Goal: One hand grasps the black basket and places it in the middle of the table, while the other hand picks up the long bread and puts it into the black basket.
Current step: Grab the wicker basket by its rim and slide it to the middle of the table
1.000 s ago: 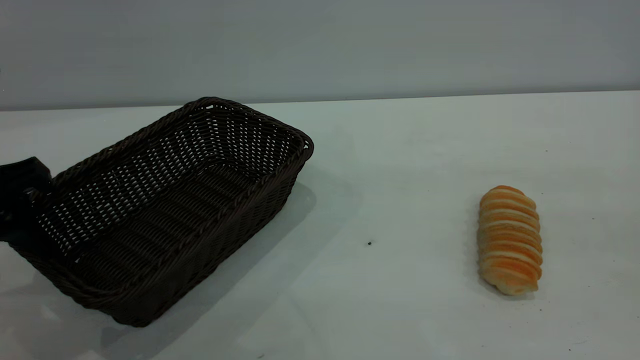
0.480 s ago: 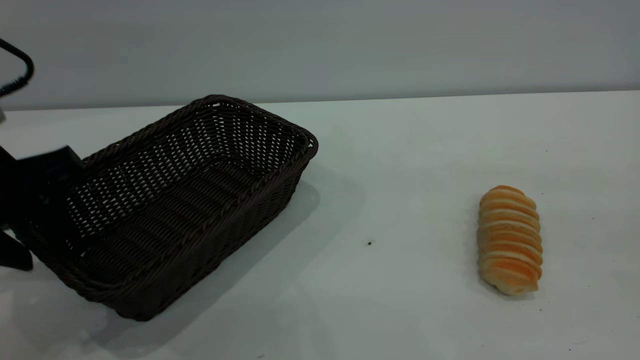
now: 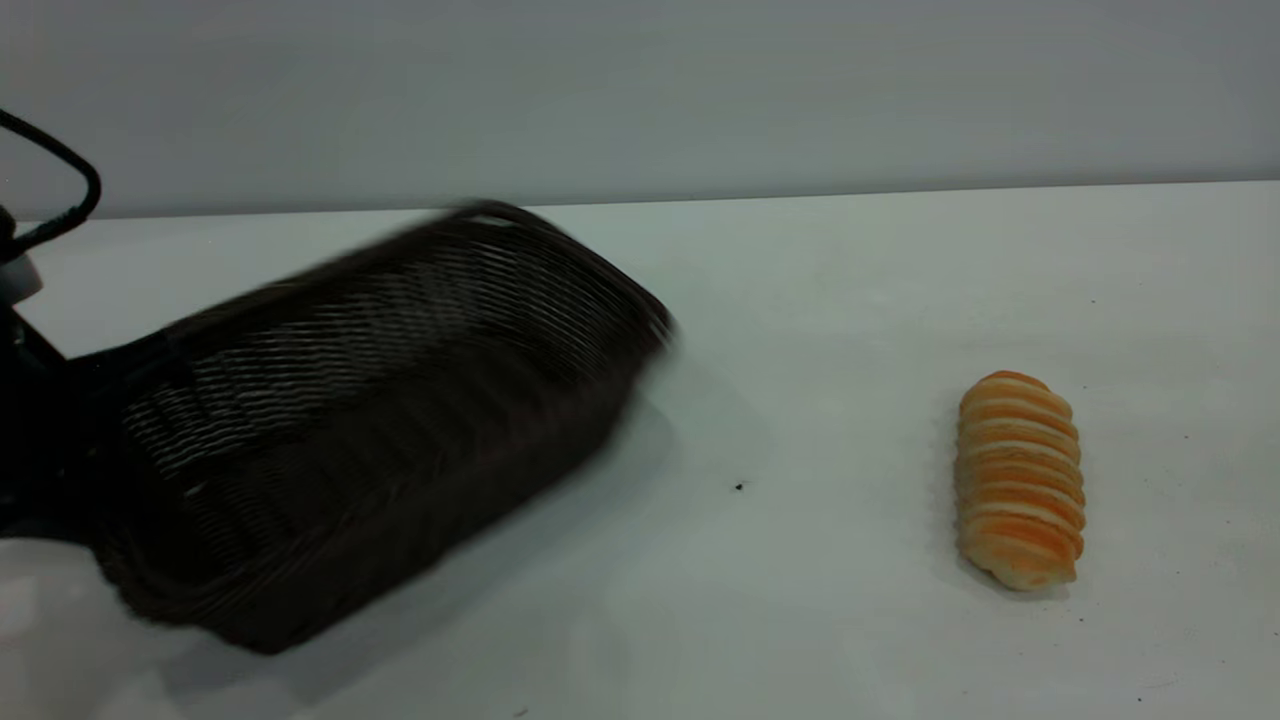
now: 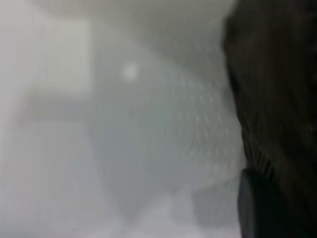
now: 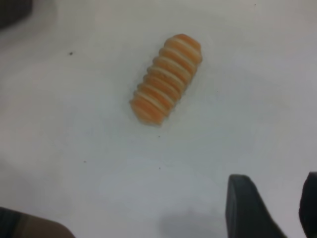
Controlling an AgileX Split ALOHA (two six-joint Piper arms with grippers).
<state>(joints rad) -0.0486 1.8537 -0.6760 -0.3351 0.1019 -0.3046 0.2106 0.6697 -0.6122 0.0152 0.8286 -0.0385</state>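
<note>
The black basket (image 3: 380, 400) is on the left of the white table (image 3: 800, 300), tilted and blurred, its near short end still low at the table. My left gripper (image 3: 45, 440) is at that end at the view's left edge, shut on the basket's rim. In the left wrist view one finger (image 4: 250, 208) lies against the dark wicker (image 4: 277, 99). The long bread (image 3: 1020, 480) lies flat on the right, striped orange and cream. My right gripper (image 5: 292, 208) hangs open and empty above the table, a short way off the bread (image 5: 166, 79). It is out of the exterior view.
A black cable (image 3: 60, 190) loops up over the left arm. A tiny dark speck (image 3: 739, 487) sits on the table between basket and bread. A grey wall runs behind the table's far edge. The basket's dark corner (image 5: 12, 10) shows in the right wrist view.
The left gripper has moved right with the basket. The basket's far corner has slid right toward the table's middle and is now blurred. The bread has not moved.
</note>
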